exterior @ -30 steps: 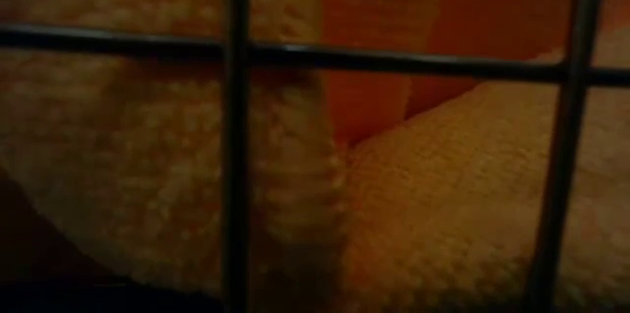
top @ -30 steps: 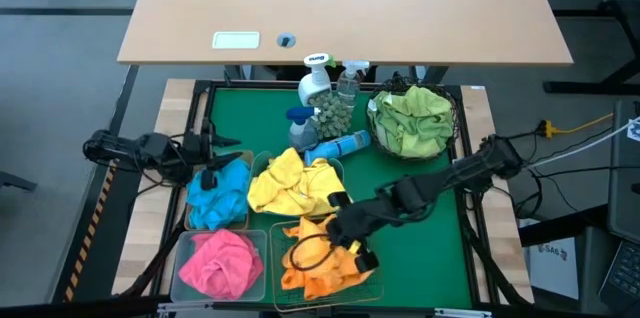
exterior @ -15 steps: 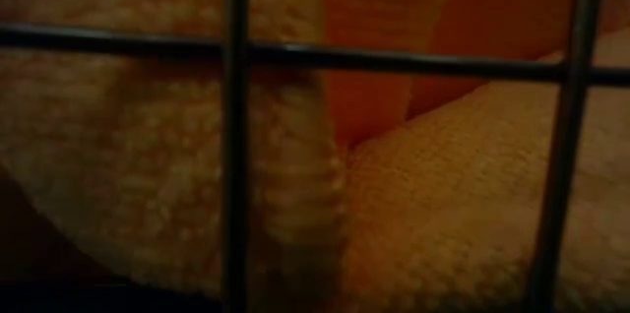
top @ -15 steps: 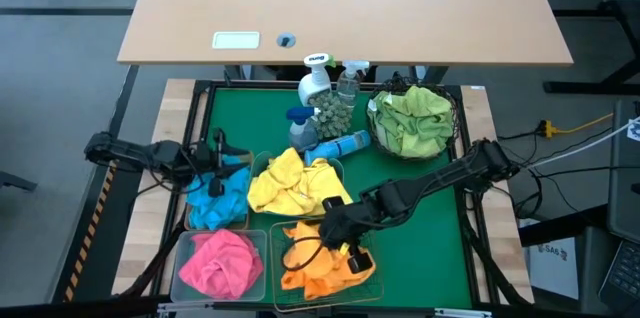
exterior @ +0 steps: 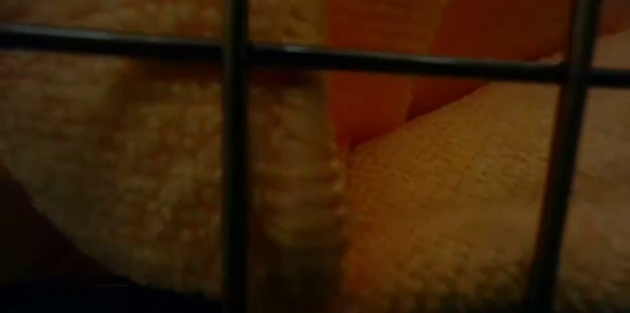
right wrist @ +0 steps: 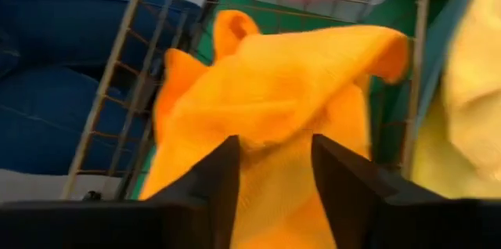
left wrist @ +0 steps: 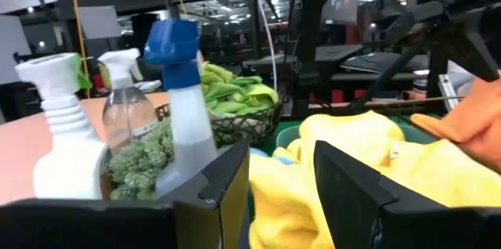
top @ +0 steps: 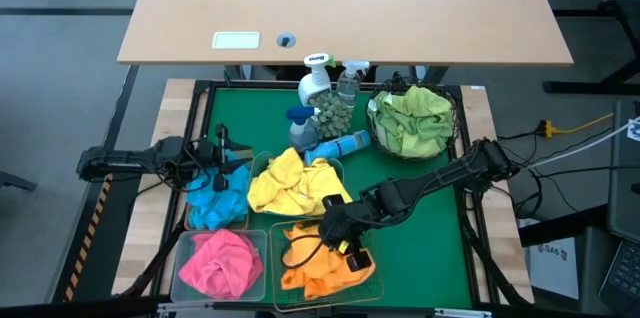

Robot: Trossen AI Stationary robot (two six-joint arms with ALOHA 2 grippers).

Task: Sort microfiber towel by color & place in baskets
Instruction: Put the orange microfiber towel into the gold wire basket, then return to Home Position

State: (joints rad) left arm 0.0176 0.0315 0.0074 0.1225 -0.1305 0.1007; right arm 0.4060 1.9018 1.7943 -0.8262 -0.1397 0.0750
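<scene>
An orange towel [top: 320, 266] lies heaped in the wire rectangular basket [right wrist: 117, 69] at the near middle; the low view shows the orange towel [exterior: 443, 205] behind the basket's bars. My right gripper [right wrist: 274, 151] stands open just above the heap, slanting down. At the left, my left gripper [left wrist: 282, 186] is open and level beside the blue towel [top: 218, 198], with nothing between its fingers. A yellow towel [top: 290, 186] fills the teal tub, a pink towel [top: 220, 263] the clear bin, and a green towel [top: 410, 120] the black mesh basket. My right gripper hovers open over the orange towel's raised fold [right wrist: 274, 84], coming from above and from the table's right. Whether its fingers [right wrist: 215, 182] touch the cloth, I cannot tell.
Spray bottles [top: 318, 83] and a blue-capped one [left wrist: 180, 100] stand at the far middle of the green mat. A person's legs in blue jeans [right wrist: 55, 53] show beyond the near edge. Bare mat [top: 420, 248] lies at the near right.
My left arm has swung and sunk, and its gripper now points level across the table toward the right. My right gripper has sunk a little toward the orange towel in the wire basket and opened.
</scene>
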